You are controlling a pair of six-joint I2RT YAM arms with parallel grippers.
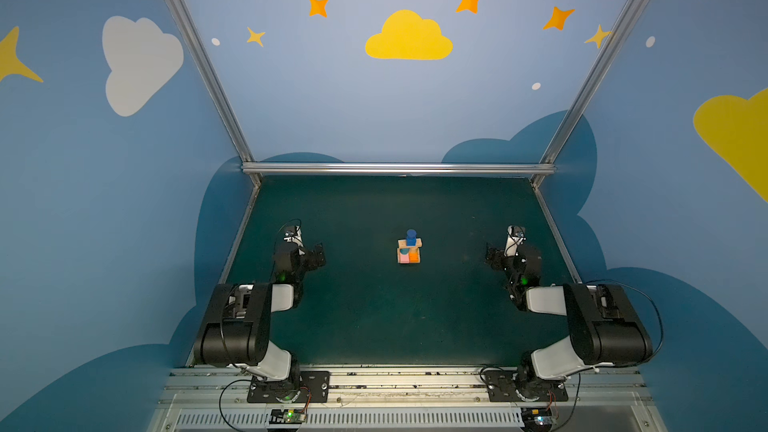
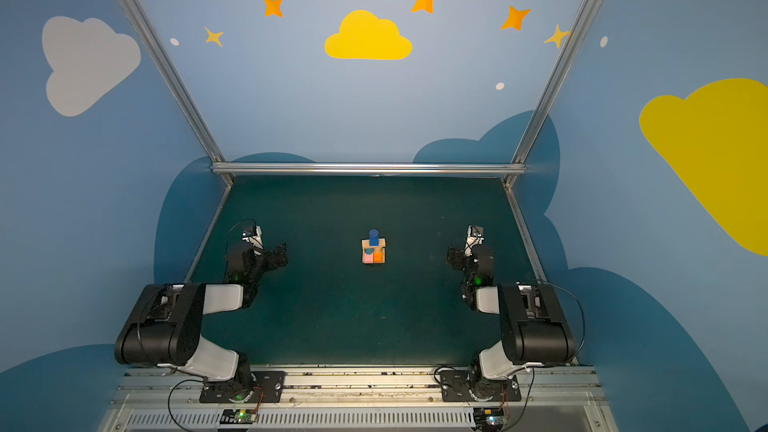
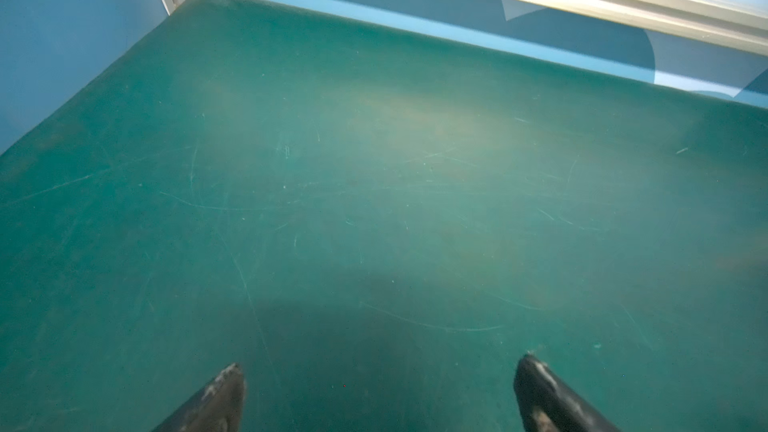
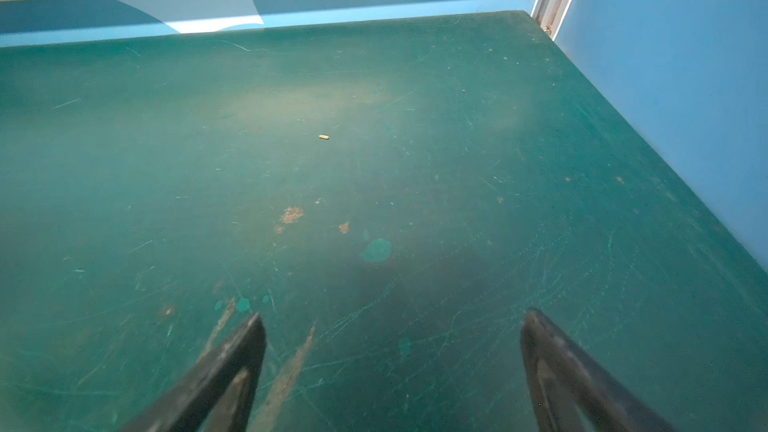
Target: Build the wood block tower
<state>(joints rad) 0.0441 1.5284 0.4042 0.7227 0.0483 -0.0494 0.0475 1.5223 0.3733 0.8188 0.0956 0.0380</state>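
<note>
Wood block tower [image 1: 409, 249] upright, left gripper [image 3: 382, 363] wide and empty, right gripper [image 4: 394, 315] wide and empty

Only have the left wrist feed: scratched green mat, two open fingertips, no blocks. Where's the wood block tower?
Observer: The small multicoloured wood block tower stands in the middle of the green mat, between the two arms, in both top views.
Operator: Anything touching it?
Observer: No. The left gripper and the right gripper sit well apart from it, one on each side. The right one is also open and empty.
Operator: What's on top?
Observer: A dark-blue short cylinder sits on a blue cube, which rests on a tan wood bar.
</note>
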